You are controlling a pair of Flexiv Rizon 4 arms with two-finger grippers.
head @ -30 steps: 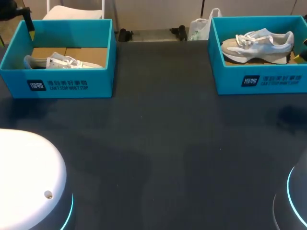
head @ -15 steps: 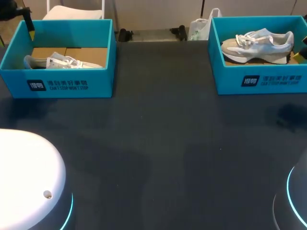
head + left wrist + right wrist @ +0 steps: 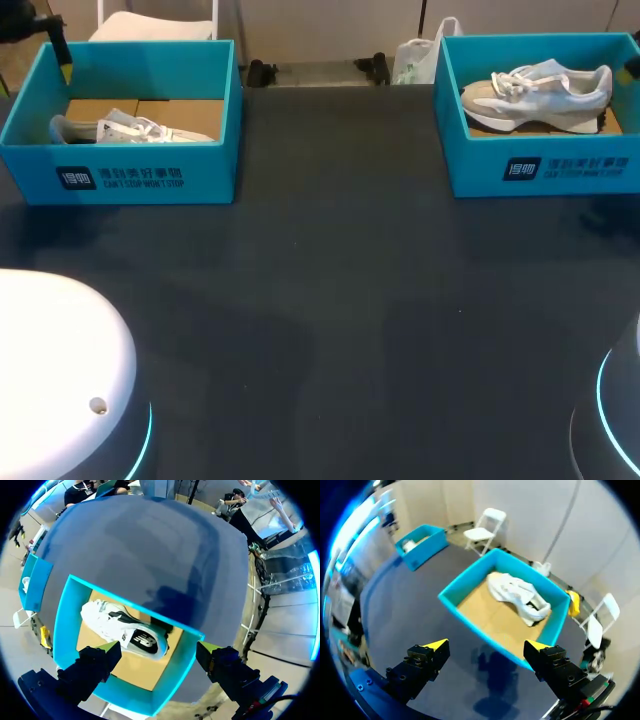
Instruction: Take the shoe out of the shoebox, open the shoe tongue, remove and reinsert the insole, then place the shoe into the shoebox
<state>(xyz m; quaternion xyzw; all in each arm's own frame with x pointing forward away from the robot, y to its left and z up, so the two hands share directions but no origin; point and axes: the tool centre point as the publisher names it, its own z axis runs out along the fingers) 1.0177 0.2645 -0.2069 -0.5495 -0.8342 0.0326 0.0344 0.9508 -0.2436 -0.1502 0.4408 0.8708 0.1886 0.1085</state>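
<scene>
Both shoes are sitting in their boxes right now. The left shoe is white and grey and lies low in the left box, a teal one at the far left corner of the dark table. The right shoe rests on its sole in the right box, a matching one at the far right corner.

The left gripper hangs over the left box with its fingers wide apart, holding nothing. The right gripper is the same deal, fingers spread and nothing in them, above bare tabletop with the right box just ahead of it.
</scene>
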